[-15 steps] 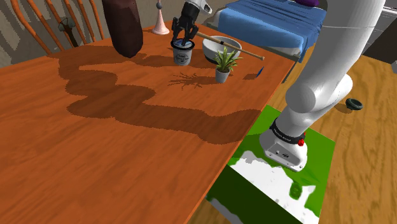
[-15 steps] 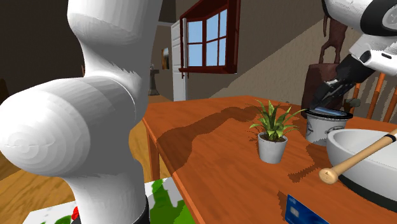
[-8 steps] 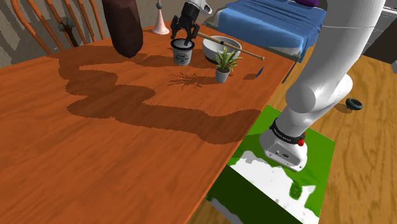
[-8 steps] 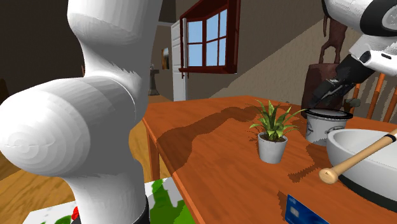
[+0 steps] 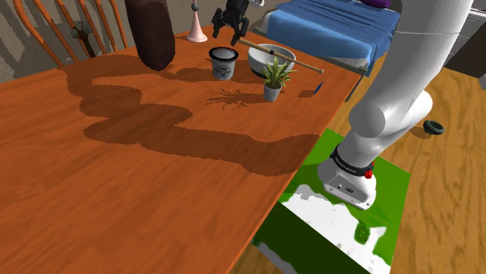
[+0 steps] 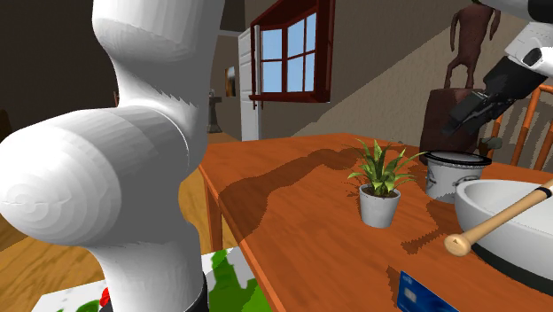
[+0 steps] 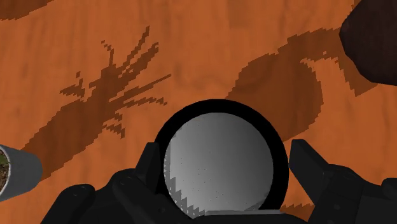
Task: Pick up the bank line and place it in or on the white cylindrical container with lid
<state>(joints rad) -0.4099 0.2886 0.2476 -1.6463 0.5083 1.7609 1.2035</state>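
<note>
A white cylindrical container (image 5: 223, 65) (image 6: 455, 177) stands upright at the far side of the wooden table (image 5: 117, 179). On its top lies a round thing with a black rim and a grey face (image 7: 216, 165), apart from both fingers. Whether this is the bank line I cannot tell. My black gripper (image 5: 227, 33) (image 6: 468, 120) (image 7: 226, 153) hangs open a little above the container, its fingers spread wider than the round top and touching nothing.
Beside the container stand a small potted plant (image 5: 274, 78) (image 6: 381, 186) and a white bowl (image 5: 269, 58) with a wooden stick (image 6: 496, 217) across it. A blue card (image 5: 319, 91) lies near the table edge. A dark brown figure (image 5: 152, 31), a pink cone (image 5: 196, 27) and a chair (image 5: 70, 31) stand behind.
The gripper was shut on something bluish at the container's top. It has opened and risen away, and the round thing stays on the container.
</note>
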